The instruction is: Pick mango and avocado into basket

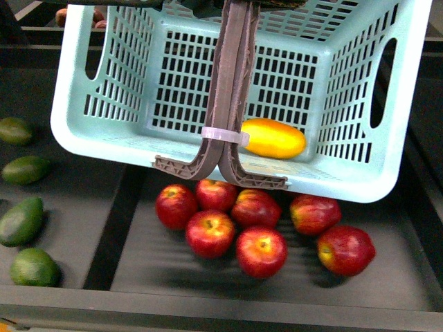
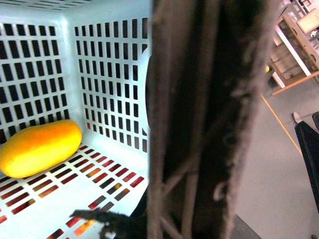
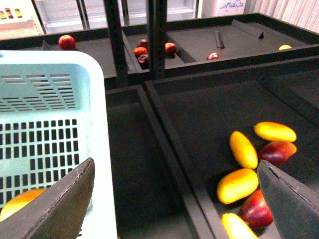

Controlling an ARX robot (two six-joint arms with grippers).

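you: what is around you?
me: dark shelf trays (image 1: 76, 228) with low walls. red apples (image 1: 261, 250) sit in the tray in front of me. green avocados (image 1: 21, 221) lie in the tray to the left of them.
you: where is the mango?
me: the mango (image 1: 273, 137) is in the basket (image 1: 104, 145) already. it lies on the slotted floor near a corner. the basket hangs tilted over the apples by its handles (image 1: 232, 83).
you: are your jaws busy?
me: my right jaws (image 3: 174, 167) are wide apart with nothing in them. they hang beside the basket, near a tray of yellow fruits (image 3: 243, 148). the handles fill my left camera, so i cannot tell if my left jaws are clamped.
you: what is left to do?
me: an avocado, i think. the avocados are on the left side, and the basket is between them and my right jaws. my left arm is nearer, but i guess it is the one at the handles. the avocados mostly lie with their long way side to side, so jaws should close across the short, fat way.
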